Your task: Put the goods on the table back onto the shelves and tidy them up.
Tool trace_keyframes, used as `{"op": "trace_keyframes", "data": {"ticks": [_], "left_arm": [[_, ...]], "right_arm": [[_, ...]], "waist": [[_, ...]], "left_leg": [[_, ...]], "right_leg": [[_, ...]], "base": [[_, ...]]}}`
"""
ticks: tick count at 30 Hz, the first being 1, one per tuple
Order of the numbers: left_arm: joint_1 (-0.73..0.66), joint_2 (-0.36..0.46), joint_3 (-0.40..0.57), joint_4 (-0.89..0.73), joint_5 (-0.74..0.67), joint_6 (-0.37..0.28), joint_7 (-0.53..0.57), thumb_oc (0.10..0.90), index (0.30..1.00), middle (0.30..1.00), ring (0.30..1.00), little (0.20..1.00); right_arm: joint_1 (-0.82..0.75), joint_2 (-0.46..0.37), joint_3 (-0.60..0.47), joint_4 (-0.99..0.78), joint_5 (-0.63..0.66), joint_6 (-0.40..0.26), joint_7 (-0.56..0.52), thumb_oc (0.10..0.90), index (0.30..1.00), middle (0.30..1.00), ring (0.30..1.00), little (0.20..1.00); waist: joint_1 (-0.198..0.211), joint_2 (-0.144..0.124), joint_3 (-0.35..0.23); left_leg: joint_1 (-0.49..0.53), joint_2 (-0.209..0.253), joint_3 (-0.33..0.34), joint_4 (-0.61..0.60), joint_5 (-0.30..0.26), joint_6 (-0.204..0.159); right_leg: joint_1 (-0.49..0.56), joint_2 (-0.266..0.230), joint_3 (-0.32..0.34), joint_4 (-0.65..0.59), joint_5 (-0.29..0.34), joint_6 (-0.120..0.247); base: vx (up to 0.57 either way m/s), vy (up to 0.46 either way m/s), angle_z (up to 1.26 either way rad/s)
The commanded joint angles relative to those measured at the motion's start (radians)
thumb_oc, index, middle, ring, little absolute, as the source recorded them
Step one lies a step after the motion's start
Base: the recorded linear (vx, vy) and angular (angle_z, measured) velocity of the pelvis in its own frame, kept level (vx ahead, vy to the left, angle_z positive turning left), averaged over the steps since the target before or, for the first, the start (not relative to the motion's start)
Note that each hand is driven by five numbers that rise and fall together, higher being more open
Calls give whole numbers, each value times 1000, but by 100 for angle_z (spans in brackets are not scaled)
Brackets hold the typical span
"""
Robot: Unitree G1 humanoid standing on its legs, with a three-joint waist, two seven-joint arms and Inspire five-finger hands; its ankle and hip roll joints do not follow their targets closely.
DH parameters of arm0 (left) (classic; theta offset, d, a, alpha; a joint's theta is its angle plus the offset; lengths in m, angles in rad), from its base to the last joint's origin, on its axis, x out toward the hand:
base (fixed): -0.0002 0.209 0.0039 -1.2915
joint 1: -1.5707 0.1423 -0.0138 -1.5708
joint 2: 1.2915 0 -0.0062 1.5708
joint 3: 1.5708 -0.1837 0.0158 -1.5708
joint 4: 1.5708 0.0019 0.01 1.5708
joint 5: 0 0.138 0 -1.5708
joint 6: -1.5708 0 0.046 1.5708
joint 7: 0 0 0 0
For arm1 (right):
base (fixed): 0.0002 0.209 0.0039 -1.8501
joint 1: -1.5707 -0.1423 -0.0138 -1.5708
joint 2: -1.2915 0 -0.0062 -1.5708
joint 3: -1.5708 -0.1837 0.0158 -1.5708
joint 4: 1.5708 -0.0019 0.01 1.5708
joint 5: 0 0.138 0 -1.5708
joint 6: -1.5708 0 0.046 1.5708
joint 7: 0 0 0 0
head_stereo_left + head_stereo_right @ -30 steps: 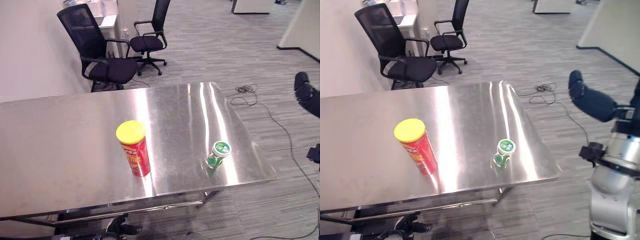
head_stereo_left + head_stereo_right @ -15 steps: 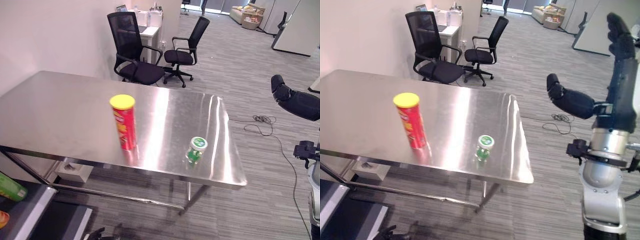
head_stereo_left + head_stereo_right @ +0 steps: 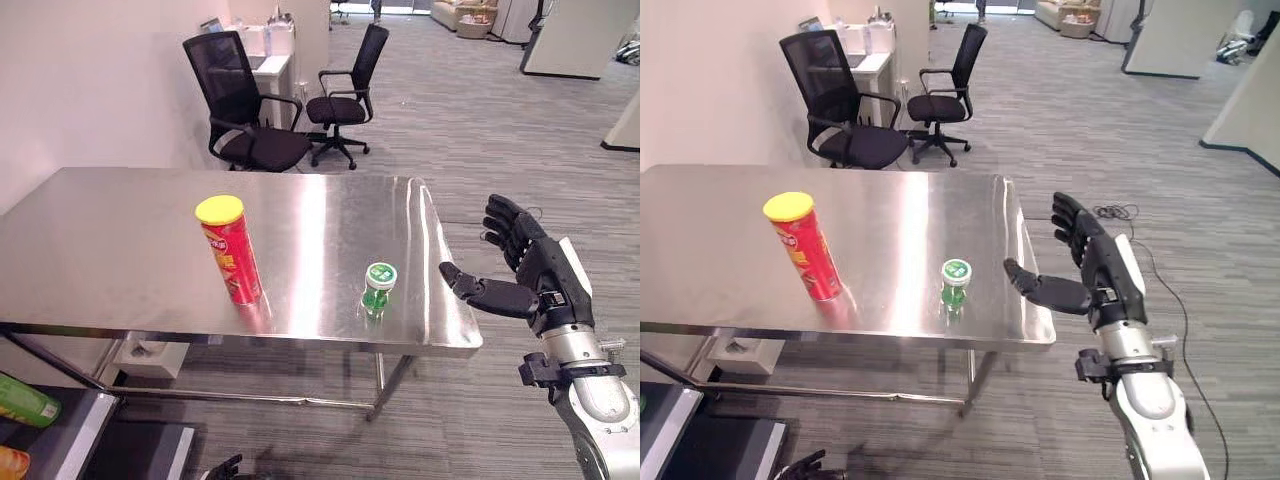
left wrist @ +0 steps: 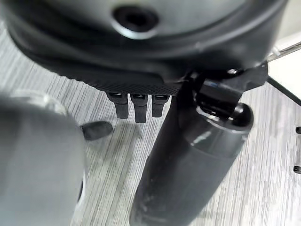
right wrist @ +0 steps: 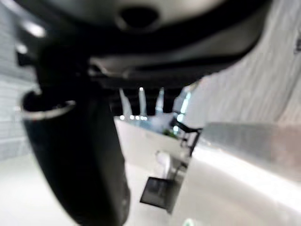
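A red chip can (image 3: 230, 252) with a yellow lid stands upright near the front of the steel table (image 3: 110, 230). A small green bottle (image 3: 379, 289) with a white and green cap stands to its right, near the table's right front corner. My right hand (image 3: 545, 278) hovers open just off the table's right edge, level with the bottle, thumb pointing at the table and holding nothing. In the right wrist view the thumb (image 5: 80, 155) shows at the left, away from the table. My left hand (image 4: 141, 42) hangs over the floor, its fingers (image 4: 136, 106) relaxed and empty.
Two black office chairs (image 3: 245, 110) (image 3: 345, 85) stand behind the table. At the lower left, a low shelf board (image 3: 70, 430) holds a green pack (image 3: 25, 385) and an orange item (image 3: 8, 465). Grey carpet lies to the right.
The camera has shifted. My right hand has come down from a raised pose to beside the table's right edge, fingers spread. The can and the bottle stay where they were.
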Motion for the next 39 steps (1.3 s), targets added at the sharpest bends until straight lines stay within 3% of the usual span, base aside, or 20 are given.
{"op": "trace_keyframes", "data": {"ticks": [1, 10, 24, 39], "left_arm": [[-3, -35, -4, 51, 32, -17, -11, 800, 900, 900, 900, 900], [10, -23, -18, 13, 45, -15, -22, 800, 900, 900, 900, 900], [23, -8, 3, 27, 22, -18, -15, 800, 900, 900, 900, 900], [26, 4, 12, 24, 6, -24, -11, 800, 900, 900, 900, 900]], "right_arm": [[-136, -6, -95, -22, 4, -105, -32, 800, 900, 900, 900, 900], [-205, -24, -13, 165, 41, -98, 2, 800, 900, 900, 900, 900], [-259, 25, 56, 144, 74, -94, 14, 800, 900, 900, 900, 900], [-277, -20, 133, 188, 47, -91, 53, 800, 900, 900, 900, 900]], "waist": [[21, -7, -56], [46, -10, -61], [75, -14, -59], [103, -25, -48]], "left_leg": [[-30, 116, -12, 2, -37, -53], [-22, 99, -8, 2, -52, -51], [-19, 70, -20, 2, -70, -46], [-24, 55, -33, 2, -77, -45]], "right_leg": [[8, 4, 45, -21, 115, 4], [10, -11, 36, -21, 121, 11], [22, -39, 19, -21, 126, 24], [39, -55, -13, -16, 140, 31]], "base": [[34, 51, 8], [32, 51, 0], [46, 29, 0], [6, 2, 0]]}}
